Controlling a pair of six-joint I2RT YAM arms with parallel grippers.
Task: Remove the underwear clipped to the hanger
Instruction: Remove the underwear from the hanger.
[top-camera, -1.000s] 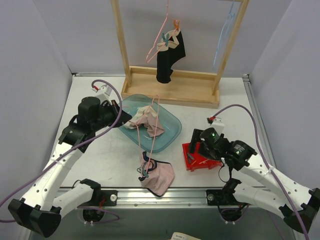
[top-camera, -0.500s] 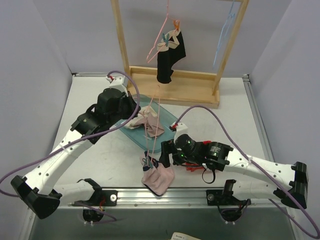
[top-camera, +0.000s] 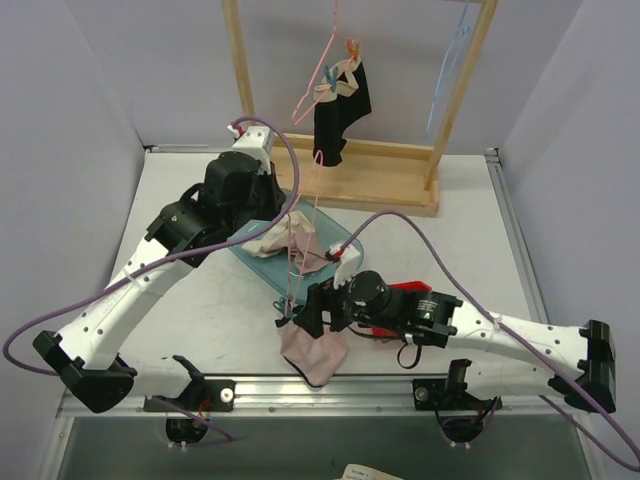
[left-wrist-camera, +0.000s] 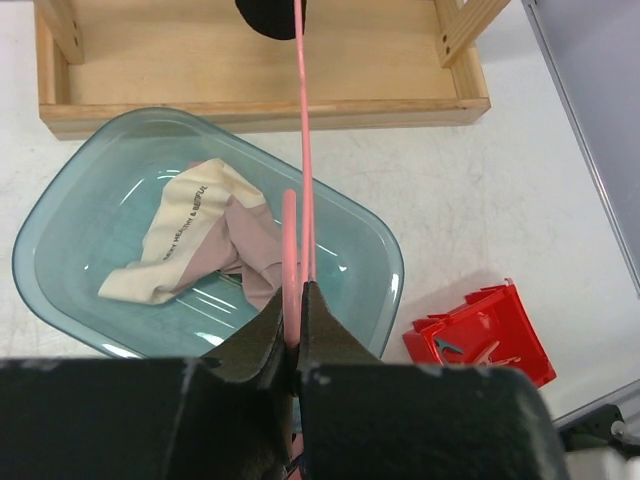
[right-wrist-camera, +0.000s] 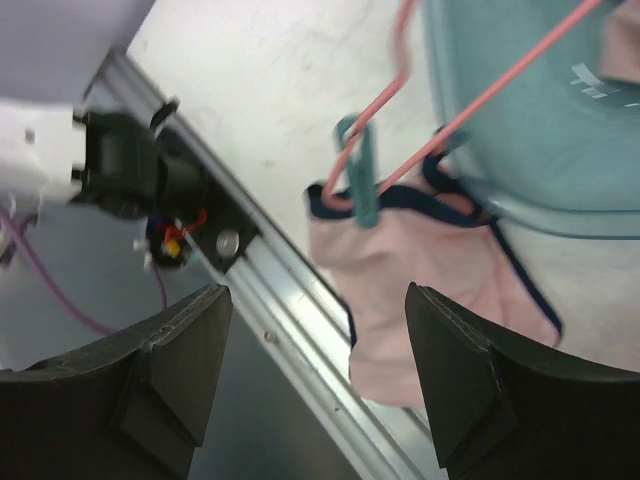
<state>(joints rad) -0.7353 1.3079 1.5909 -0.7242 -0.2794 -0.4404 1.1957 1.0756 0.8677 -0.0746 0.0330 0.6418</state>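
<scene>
Right at the near edge of the counter, the pale pink, dark-trimmed briefs hang limp and creased, pinched by a teal clothespin to the thin pink wire hanger. The right hand hovers just beside them, fingers spread wide with nothing in them. A bit further in, the left hand is clamped tight on the hanger's wire, holding it up over the smooth blue-green glass bowl. One soft cream-and-pink pair lies crumpled in that bowl, so I'd call that one done. A red plastic bin sits to the side. At the back, the black briefs dangle clipped on the wooden rack. Two pairs left to free, by my count.
</scene>
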